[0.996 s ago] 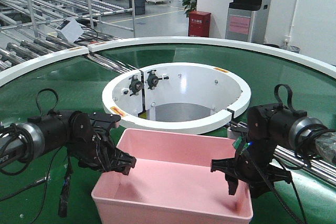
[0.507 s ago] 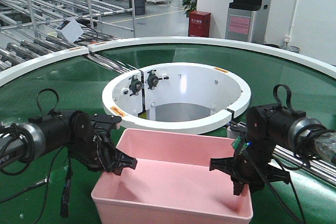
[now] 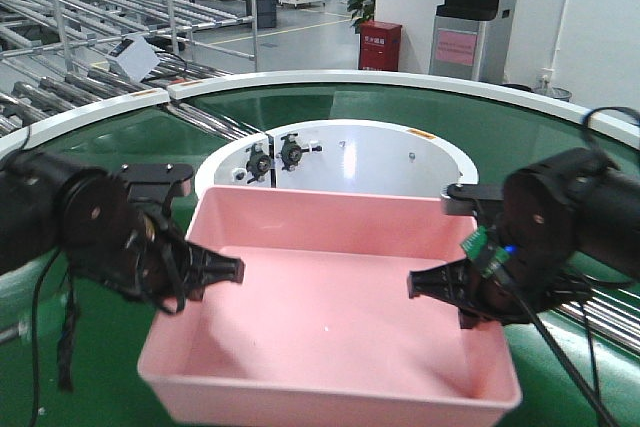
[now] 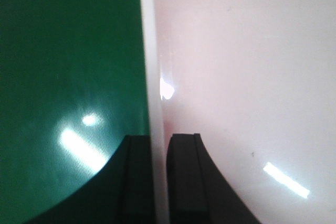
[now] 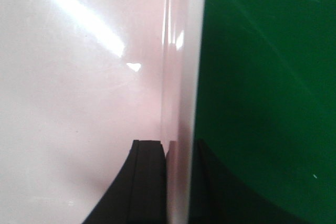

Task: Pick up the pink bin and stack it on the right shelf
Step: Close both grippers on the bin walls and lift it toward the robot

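Front view above the pink bin (image 3: 330, 317); wrist views close along its opposite walls

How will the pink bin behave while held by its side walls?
The pink bin is empty, so probably light. Its glossy thin walls may slip or flex in the left end effector and right end effector.

the pink bin (image 3: 330, 327) fills all the room between the left gripper (image 3: 225, 272) and right gripper (image 3: 430, 287), each clamped on a side wall. open green belt (image 3: 110, 152) lies to the left. the white ring (image 3: 445, 162) stands close behind, and steel rollers (image 3: 612, 309) crowd the right.
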Robot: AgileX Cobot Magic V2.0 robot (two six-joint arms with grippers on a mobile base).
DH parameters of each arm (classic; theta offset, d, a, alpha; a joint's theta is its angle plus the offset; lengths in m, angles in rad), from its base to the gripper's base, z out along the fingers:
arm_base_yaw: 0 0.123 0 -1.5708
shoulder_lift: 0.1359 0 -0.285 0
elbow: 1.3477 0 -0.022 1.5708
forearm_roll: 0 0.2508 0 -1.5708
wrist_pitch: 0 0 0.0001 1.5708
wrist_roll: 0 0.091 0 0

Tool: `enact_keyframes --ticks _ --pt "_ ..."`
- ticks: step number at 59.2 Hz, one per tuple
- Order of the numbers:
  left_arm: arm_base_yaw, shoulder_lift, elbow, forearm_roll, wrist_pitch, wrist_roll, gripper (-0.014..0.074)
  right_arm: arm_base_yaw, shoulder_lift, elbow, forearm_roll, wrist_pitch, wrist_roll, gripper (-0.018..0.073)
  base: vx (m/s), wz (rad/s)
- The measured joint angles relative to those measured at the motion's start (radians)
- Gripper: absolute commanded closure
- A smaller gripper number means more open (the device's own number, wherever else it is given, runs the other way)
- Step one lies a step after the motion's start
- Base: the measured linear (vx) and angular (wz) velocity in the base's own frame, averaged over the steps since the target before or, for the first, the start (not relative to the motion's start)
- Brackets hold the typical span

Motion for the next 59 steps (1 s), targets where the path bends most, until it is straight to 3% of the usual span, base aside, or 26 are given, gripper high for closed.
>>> enact_keyframes --ticks 12,20,33,59 --pt "-0.122 -0.241 0.291 0.124 -0.089 -0.257 0.0450 0.004 -0.158 0.179 0.025 -0.040 -0.033 0.0568 0.00 0.00" --pt "-0.186 -0.358 0.429 0.178 -0.129 -0.369 0.0450 0.006 -0.246 0.291 0.071 -0.058 -0.067 0.0568 0.00 0.00" --pt "-0.222 -0.403 0.483 0.189 -0.138 -0.401 0.0450 0.006 -0.317 0.412 0.114 -0.095 -0.101 0.0568 0.00 0.00" --pt "-0.222 -0.403 0.483 0.196 -0.142 -0.402 0.0450 0.006 -0.317 0.433 0.114 -0.136 -0.096 0.0568 0.00 0.00"
